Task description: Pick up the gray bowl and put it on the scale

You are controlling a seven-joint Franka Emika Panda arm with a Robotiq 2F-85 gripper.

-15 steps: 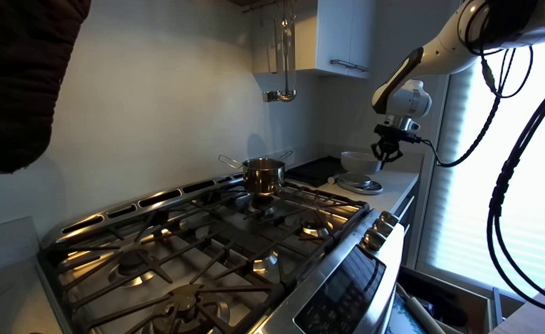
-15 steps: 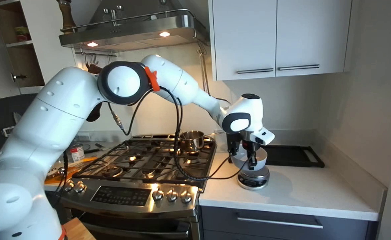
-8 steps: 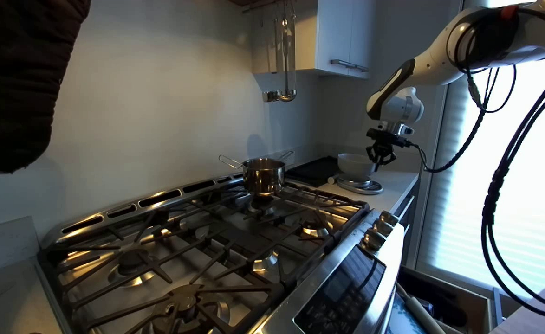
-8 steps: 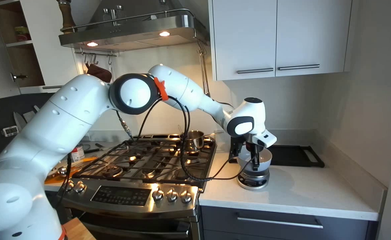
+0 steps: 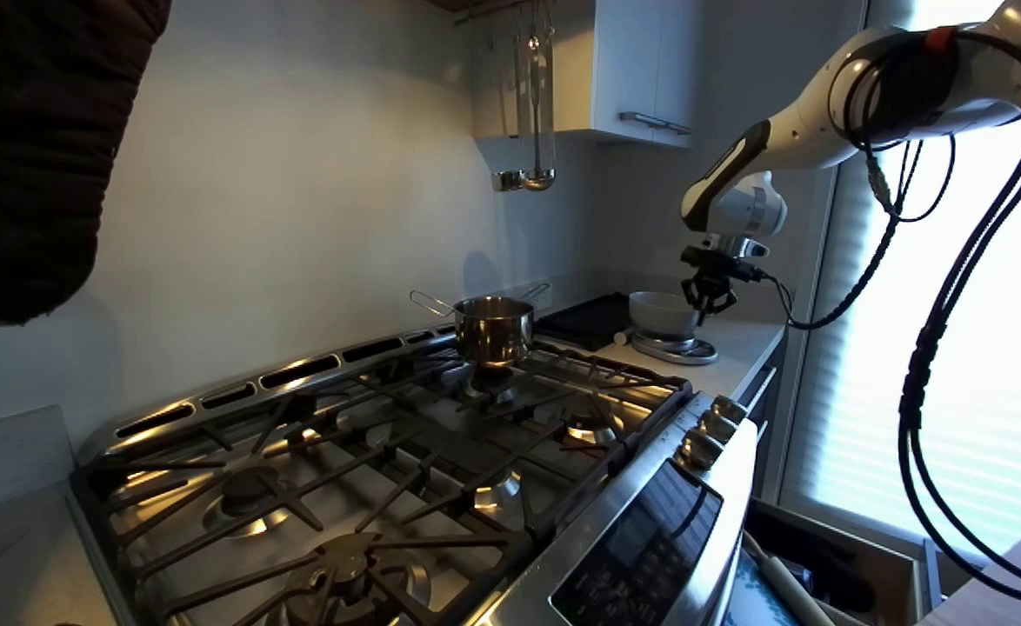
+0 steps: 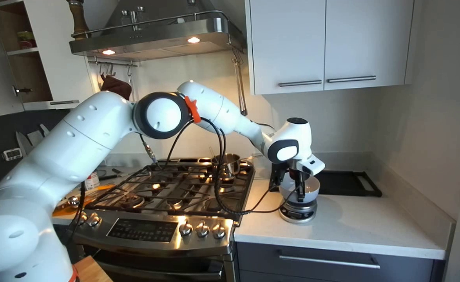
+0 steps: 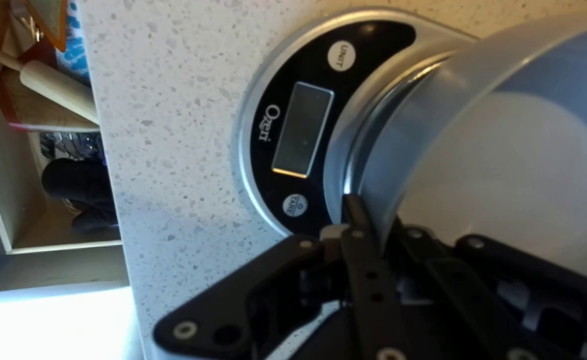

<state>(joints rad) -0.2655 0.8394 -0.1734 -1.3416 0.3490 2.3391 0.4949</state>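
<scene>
The gray bowl [image 5: 660,311] is over the round platform of the scale, in both exterior views [image 6: 313,190]. It looks level, and its base is on or just above the platform; I cannot tell which. The scale [image 6: 297,214] is a round silver kitchen scale with a black display panel; it also shows in the wrist view [image 7: 266,170]. My gripper [image 7: 377,216] is shut on the near rim of the bowl, one finger outside and one inside. In the wrist view the bowl [image 7: 503,165] hides much of the platform.
A black tray [image 6: 345,183] lies behind the bowl against the wall. The stove [image 6: 175,192] with a shiny metal pot [image 6: 227,166] stands beside the counter. An open drawer [image 7: 28,220] sticks out below the counter edge. Cables hang from the arm.
My gripper has lowered the bowl toward the scale, with a small sideways shift that centers it over the platform. In the last half second it has moved only slightly, a little further down.
</scene>
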